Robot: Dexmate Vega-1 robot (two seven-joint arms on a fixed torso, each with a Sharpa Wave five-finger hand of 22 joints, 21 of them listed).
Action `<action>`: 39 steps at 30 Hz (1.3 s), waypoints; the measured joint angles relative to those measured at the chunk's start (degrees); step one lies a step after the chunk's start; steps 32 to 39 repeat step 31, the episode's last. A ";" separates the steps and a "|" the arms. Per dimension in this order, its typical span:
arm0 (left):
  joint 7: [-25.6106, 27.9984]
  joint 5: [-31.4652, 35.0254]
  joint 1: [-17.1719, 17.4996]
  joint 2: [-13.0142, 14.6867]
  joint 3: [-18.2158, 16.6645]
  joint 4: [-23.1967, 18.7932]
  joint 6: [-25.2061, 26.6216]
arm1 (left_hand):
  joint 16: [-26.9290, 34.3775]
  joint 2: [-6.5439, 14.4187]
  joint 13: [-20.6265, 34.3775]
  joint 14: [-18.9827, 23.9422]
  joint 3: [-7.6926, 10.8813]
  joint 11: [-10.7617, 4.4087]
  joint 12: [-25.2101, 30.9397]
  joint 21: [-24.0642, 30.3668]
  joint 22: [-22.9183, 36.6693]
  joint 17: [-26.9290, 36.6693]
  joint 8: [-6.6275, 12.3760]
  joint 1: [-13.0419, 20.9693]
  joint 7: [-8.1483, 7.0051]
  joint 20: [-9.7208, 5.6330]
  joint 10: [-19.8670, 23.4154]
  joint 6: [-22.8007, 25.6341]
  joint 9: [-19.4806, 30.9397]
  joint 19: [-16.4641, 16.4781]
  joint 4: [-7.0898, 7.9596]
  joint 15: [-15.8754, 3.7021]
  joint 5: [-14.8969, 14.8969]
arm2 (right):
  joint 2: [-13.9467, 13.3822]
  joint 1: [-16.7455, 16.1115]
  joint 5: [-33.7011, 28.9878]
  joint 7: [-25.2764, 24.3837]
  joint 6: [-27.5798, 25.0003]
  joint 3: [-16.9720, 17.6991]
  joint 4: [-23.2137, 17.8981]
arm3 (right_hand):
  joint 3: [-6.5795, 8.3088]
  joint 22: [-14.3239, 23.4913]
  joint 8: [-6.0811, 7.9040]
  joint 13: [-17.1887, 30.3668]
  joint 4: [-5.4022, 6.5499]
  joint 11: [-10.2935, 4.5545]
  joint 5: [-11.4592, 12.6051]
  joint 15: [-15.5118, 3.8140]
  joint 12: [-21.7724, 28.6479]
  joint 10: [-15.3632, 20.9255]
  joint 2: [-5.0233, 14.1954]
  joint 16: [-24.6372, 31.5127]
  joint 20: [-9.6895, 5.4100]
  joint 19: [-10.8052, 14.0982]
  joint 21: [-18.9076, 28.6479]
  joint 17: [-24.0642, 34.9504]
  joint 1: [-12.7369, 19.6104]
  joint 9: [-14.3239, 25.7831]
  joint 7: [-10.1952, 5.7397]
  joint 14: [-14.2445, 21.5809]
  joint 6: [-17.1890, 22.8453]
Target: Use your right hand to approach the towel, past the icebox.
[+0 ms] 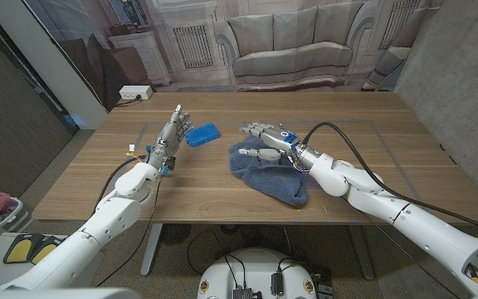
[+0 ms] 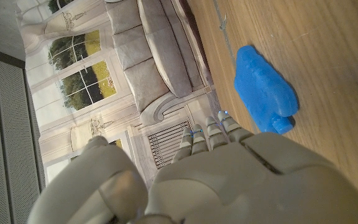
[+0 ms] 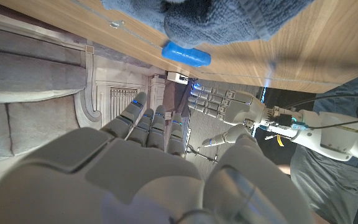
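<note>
Both hands are showing spread fingers, holding nothing. Right hand point(image 1: 265, 138) is hovering over the blue towel point(image 1: 270, 173) mid-table point(image 1: 222, 195); left hand point(image 1: 169, 134) is standing upright beside the blue icebox point(image 1: 202, 134).

The towel point(image 1: 268, 173) is a blue-grey knitted cloth, crumpled into a loose heap near the middle of the wooden surface point(image 1: 222, 195), with one end trailing toward the near edge. The icebox point(image 1: 202, 134) is a small bright blue block with rounded edges and a small knob at one end, lying flat on the surface just left of the towel and a little farther back, apart from it. The right wrist view shows both.
</note>
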 measured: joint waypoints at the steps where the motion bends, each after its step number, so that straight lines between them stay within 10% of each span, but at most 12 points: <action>1: -0.02 -0.02 0.00 -0.02 0.00 0.06 -0.02 | 0.00 0.00 0.00 0.00 0.00 0.00 0.00 0.00 0.00 0.00 0.00 0.00 0.00 0.00 0.00 0.00 0.00 0.00 0.00 0.00 0.00 | 0.00 0.11 -0.10 0.21 -0.17 -0.15 0.05 | 0.00 0.00 0.00 0.00 0.00 0.00 0.00 0.00 0.00 0.00 0.00 0.00 0.00 0.00 0.00 0.00 0.00 0.00 0.00 0.00 0.00; 39: -0.70 -0.51 0.62 -0.02 0.01 0.30 -0.62 | -0.44 0.23 -0.01 0.00 -0.23 0.00 0.00 -0.48 0.00 0.00 0.00 0.21 0.00 0.00 0.00 0.00 0.00 0.00 -0.24 0.00 0.00 | -1.00 0.21 -0.25 6.29 -4.54 -1.22 -2.74 | 0.01 -0.01 0.03 0.00 0.01 0.01 0.00 0.00 0.00 -0.01 0.00 0.00 0.00 0.00 -0.37 0.00 0.00 0.00 0.01 0.00 0.01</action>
